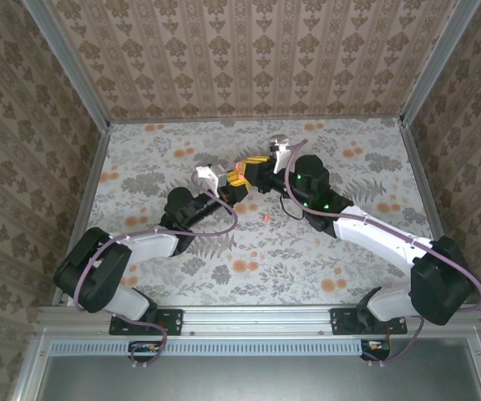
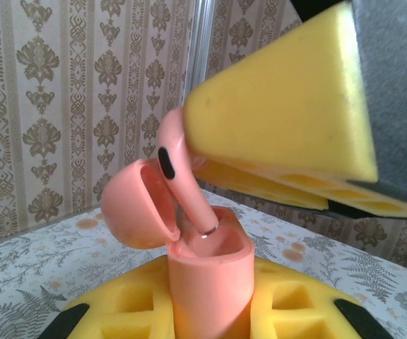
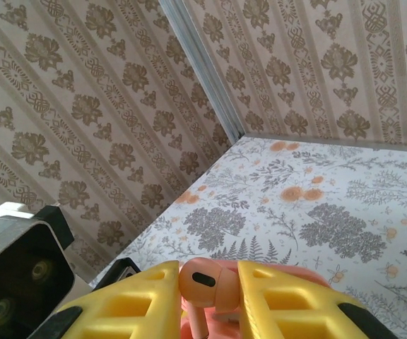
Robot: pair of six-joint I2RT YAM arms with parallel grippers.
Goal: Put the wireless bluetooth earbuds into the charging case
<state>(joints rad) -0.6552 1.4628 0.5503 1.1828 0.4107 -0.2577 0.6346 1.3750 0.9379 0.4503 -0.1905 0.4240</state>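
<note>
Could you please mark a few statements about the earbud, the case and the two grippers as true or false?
1. The charging case has its lid open. True.
2. The left gripper has empty jaws. False: they are shut on the charging case.
3. The right gripper holds an earbud. True.
4. The earbud is fully seated in the case. False: only its stem tip reaches the opening, and its head is above the rim.
</note>
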